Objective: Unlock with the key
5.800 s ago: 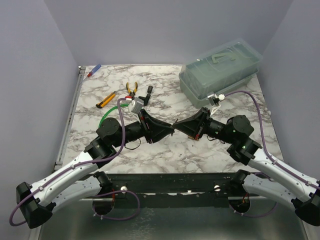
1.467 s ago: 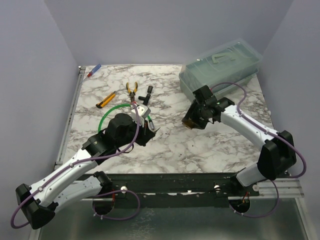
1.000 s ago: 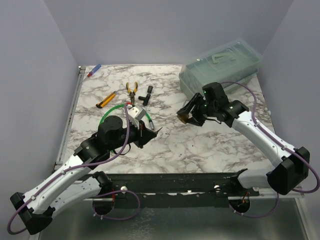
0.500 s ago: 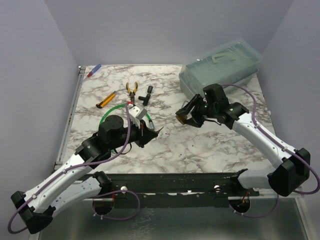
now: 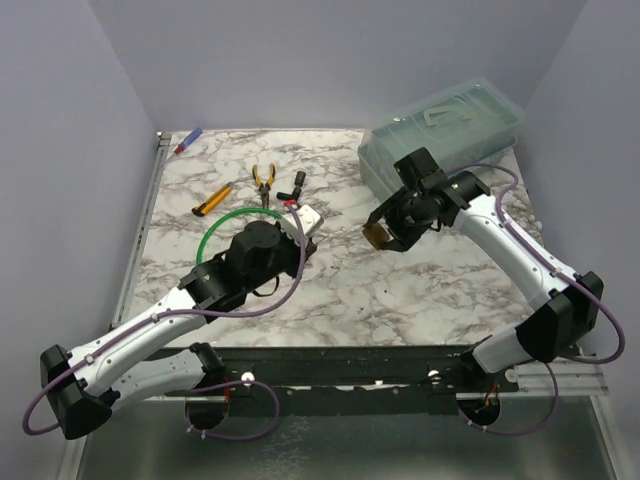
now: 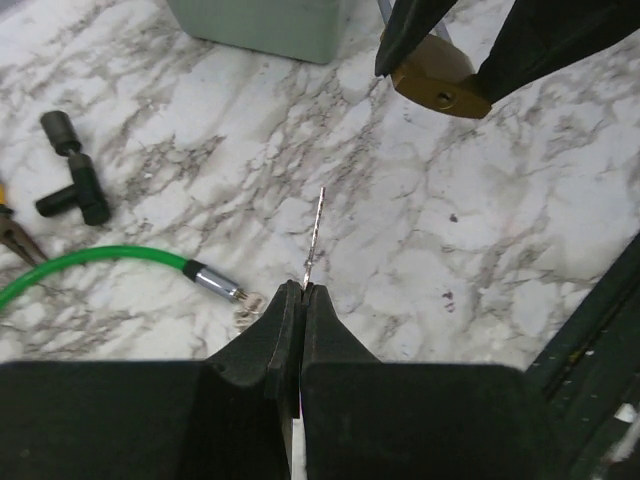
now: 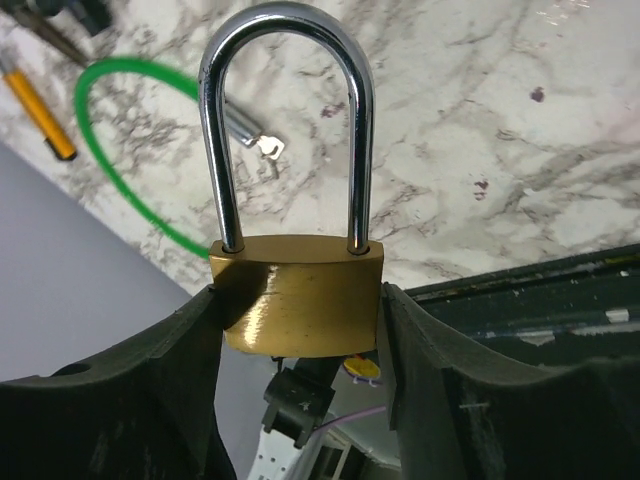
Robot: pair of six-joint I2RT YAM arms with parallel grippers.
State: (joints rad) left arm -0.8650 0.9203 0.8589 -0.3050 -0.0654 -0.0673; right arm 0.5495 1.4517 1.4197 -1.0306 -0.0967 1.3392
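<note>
Above marble table (image 5: 400,290): clamps padlock (image 6: 437,86) in right gripper (image 7: 298,335), keyhole turned toward key (image 6: 316,230); pinches key in left gripper (image 6: 302,295), blade aimed for insertion.

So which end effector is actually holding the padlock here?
The right end effector: it clamps the brass padlock by its body, shackle closed. The left end effector instead pinches the thin silver key.

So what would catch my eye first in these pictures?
The brass padlock, clamped in the right jaws and held over the marble table, right of centre. To its left, the left jaws pinch a thin silver key, with a bright green cord looped on the table further left.
</note>
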